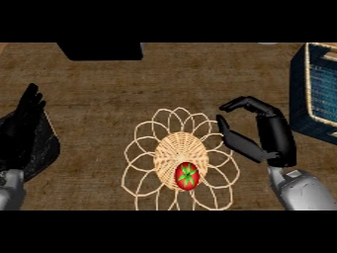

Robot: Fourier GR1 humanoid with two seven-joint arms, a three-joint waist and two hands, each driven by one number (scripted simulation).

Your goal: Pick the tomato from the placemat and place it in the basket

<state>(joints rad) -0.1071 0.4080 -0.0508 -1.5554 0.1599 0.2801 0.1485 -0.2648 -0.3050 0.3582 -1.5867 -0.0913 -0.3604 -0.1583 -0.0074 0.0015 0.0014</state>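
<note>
The tomato (187,176) lies on the woven placemat (180,159), on the near part of its solid central disc, inside the ring of open loops. The right hand (261,136) is positioned just beside the placemat's right edge, above and to the right of the tomato; its fingers are partly curled, the thumb is spread, and nothing is held. From those fingers (245,104) the tomato lies to the left and toward the robot. The tomato reads as roughly round, slightly taller than wide, so no long axis appears to constrain the approach. The left hand (18,128) rests open, fingers up, at the view's left edge over a dark mat (48,143), well apart from the tomato. The right hand is the nearer one. The dark blue basket (328,91) stands at the right edge, beyond the right hand.
</note>
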